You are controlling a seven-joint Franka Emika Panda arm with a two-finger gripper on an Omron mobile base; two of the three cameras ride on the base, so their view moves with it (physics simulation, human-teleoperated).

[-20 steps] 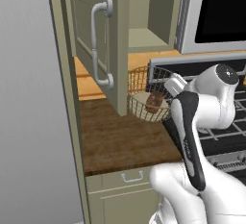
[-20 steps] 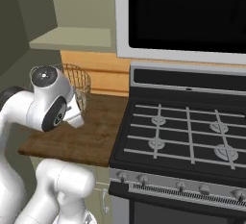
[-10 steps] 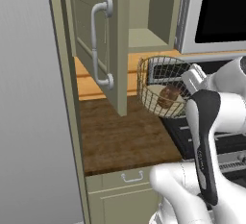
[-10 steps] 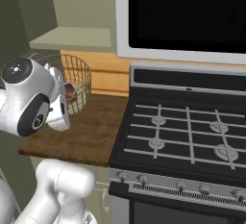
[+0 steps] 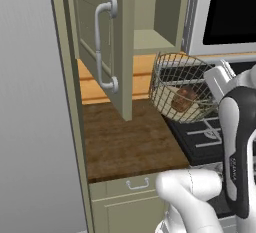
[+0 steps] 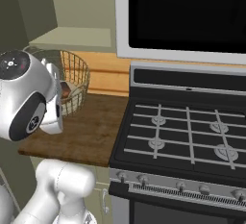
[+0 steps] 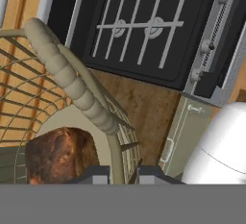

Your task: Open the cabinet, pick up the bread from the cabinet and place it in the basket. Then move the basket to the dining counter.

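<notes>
While claw (image 7: 115, 174) pinches basket (image 5: 175, 84) rim, basket tilted (bread (image 5: 183, 98) inside), clear of worktop (image 5: 125, 144).

Open cabinet door (image 5: 107, 47) juts over worktop (image 5: 127, 144); stove (image 6: 187, 136) side free.

Short dark wood worktop (image 5: 125, 147) beside the stove (image 6: 182, 136), bare.

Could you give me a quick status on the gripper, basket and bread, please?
Gripper shut on basket rim, basket lifted and tilted. Bread inside. Open cabinet door close beside the basket.
</notes>
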